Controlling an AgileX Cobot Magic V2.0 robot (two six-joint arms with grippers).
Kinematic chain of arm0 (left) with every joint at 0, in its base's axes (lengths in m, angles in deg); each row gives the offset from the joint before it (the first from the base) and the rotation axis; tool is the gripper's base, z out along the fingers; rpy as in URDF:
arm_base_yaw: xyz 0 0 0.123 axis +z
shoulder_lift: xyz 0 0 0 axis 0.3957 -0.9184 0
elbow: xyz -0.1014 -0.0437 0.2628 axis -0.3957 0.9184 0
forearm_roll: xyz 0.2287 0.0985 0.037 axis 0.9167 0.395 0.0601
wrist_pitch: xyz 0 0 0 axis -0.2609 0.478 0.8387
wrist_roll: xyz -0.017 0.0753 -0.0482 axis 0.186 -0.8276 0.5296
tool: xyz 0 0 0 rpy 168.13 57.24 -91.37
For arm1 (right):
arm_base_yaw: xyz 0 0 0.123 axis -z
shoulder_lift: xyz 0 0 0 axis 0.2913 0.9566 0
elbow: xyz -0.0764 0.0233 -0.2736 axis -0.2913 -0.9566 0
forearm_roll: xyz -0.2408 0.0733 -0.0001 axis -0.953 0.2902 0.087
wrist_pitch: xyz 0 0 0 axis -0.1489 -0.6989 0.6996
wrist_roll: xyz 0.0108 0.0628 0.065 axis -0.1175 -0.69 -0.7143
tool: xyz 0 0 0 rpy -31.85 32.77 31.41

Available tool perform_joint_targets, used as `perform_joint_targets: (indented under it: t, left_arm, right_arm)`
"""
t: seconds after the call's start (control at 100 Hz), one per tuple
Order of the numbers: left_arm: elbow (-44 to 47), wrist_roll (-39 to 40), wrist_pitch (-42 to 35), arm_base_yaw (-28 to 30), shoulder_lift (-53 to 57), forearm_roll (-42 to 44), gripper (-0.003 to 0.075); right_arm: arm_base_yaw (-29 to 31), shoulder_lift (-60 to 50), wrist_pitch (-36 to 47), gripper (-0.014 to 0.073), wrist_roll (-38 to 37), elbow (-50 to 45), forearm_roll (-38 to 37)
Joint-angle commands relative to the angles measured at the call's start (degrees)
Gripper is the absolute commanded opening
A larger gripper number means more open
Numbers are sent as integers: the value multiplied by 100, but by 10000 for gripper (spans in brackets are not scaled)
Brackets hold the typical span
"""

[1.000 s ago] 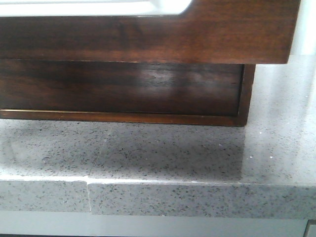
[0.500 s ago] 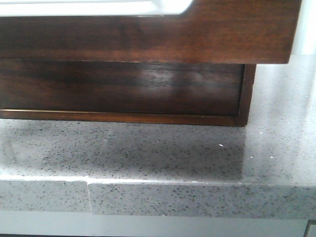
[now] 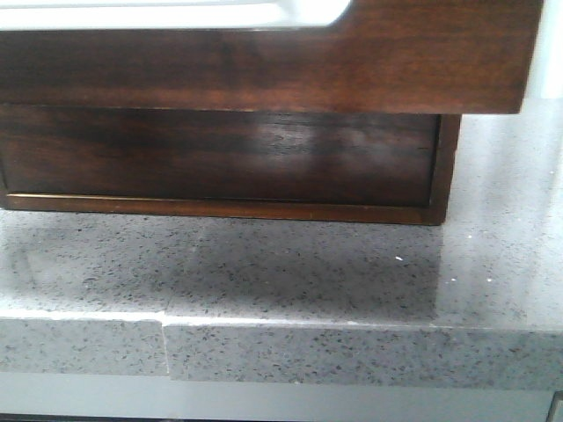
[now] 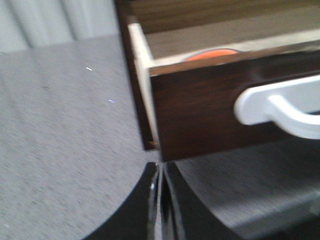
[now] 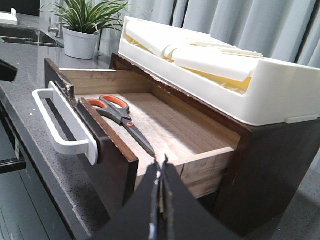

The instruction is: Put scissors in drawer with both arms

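Scissors (image 5: 120,116) with orange handles and grey blades lie flat on the pale wood floor of the open drawer (image 5: 107,167), left of centre in the right wrist view; in the left wrist view only a sliver of orange shows above the drawer's front edge near the top centre. We see the white handle (image 5: 60,127) on the dark front panel at the left of the right wrist view, and a white tray (image 5: 220,85) on top of the cabinet (image 5: 272,170) at upper right. Our left pincer (image 4: 160,200) sits at the bottom centre of its view, fingers pressed together and holding nothing, just below the drawer's front corner over the grey speckled bench (image 4: 60,130). Our right pincer (image 5: 160,200) is likewise closed and empty, near the drawer's side. We judge the placing done, so closing is the step in hand: the next move calls for pushing squarely on the front panel so the drawer slides in without jamming.
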Motion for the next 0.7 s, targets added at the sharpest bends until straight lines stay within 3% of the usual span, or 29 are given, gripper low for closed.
perform_joint_targets:
  t: [0.0, 0.08, 0.16, 0.28, 0.41, 0.54, 0.69]
  left_arm:
    - [510, -2, -1768, -17, 131, 189, -20]
    - [1188, 74, -2688, -17, 381, 546, -20]
    - [1730, 861, -3009, -17, 656, 1181, -20]
    - [2158, 1885, -2850, -17, 919, 1622, -20]
    - [2550, 2059, -2856, -17, 1047, 1569, -20]
    - [2685, 2346, -2235, -17, 1047, 1531, -20]
    - [2685, 2346, -2103, -17, 1047, 1510, -20]
  right_arm:
    - [35, 51, 438, -45, -3, 130, -37]
    - [35, 51, 438, -45, -3, 130, -37]
    - [35, 51, 438, -45, -3, 130, -37]
    - [35, 51, 438, -45, -3, 130, -37]
    - [35, 51, 438, -45, -3, 130, -37]
    - [35, 51, 438, -45, -3, 130, -37]
    - [35, 51, 438, -45, -3, 130, -37]
